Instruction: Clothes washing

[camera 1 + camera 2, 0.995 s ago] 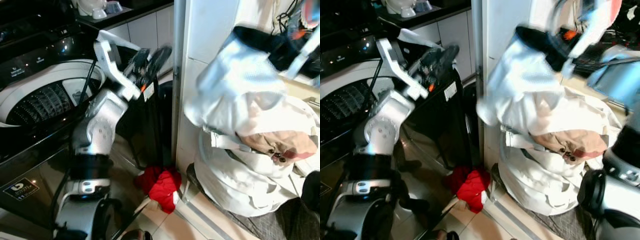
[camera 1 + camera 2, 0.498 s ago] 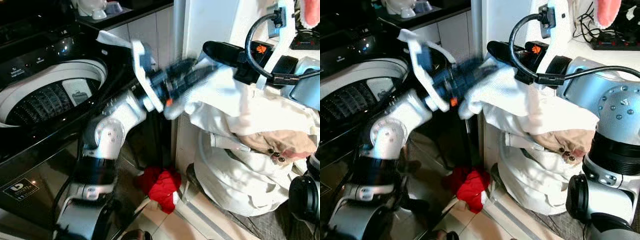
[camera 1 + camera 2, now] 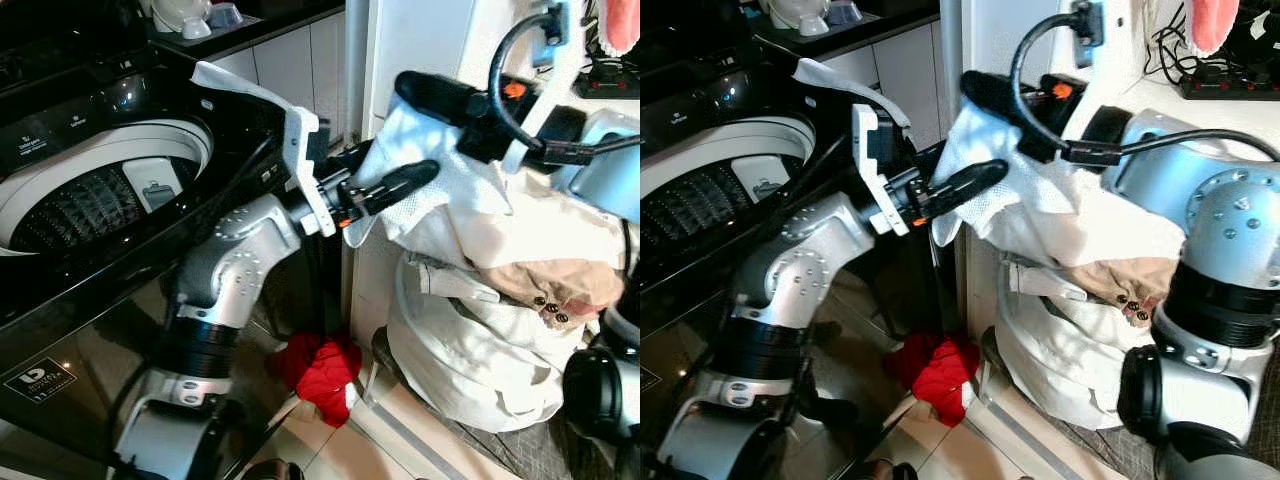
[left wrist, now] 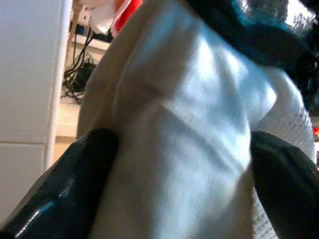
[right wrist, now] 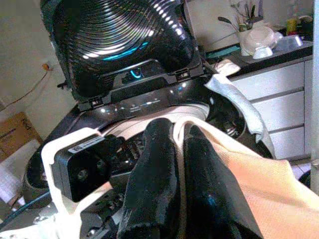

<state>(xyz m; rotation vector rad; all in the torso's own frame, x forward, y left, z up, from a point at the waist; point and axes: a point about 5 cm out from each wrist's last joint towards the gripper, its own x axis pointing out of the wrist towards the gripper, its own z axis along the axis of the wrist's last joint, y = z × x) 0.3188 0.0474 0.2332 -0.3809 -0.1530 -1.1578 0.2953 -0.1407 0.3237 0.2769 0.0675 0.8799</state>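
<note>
A white garment (image 3: 450,190) hangs in the air between the two grippers, just above a full white laundry bag (image 3: 480,350) that stands on the floor to the right of the washer (image 3: 100,190). The right gripper (image 3: 985,95) pinches the garment's top edge; in the right wrist view its two black fingers (image 5: 159,179) are pressed together with a thin fold of cloth between them. The left gripper (image 3: 385,180) reaches across from the washer side and has the cloth between its spread fingers, which stand on either side of the white fabric (image 4: 184,149) in the left wrist view; whether they are squeezing it I cannot tell. A beige piece with dark buttons (image 3: 545,290) lies on top of the bag. The washer's lid (image 5: 119,45) is raised and its drum (image 3: 75,205) is open. A red cloth (image 3: 322,368) lies on the floor in the gap between washer and bag. Bowls (image 3: 190,15) sit on the counter behind the washer.
</note>
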